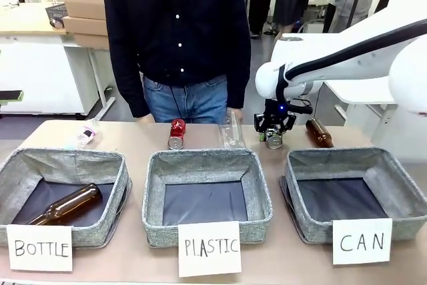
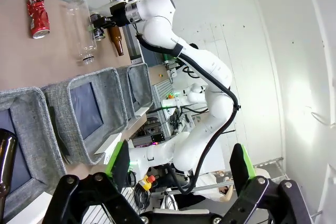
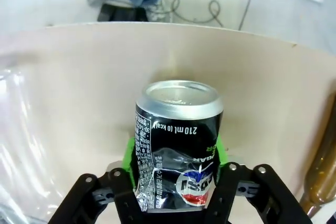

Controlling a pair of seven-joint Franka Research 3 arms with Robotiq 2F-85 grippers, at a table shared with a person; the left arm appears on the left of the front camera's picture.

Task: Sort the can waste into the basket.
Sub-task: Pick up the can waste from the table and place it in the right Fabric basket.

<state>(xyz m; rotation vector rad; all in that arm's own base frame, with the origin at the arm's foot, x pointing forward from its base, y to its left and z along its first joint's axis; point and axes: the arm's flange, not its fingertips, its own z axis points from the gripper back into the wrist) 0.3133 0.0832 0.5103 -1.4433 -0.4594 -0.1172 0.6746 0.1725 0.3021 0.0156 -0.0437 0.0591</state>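
Lab — robot arm [image 1: 347,41], workbench [image 1: 33,71], boxes [image 1: 85,5]

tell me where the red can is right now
In the front view the red can lies near the middle, just beyond the far rim of the PLASTIC basket and left of the clear plastic bottle.

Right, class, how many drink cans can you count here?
2. The red can lies on the table behind the PLASTIC basket; the black can sits between the right gripper's pads.
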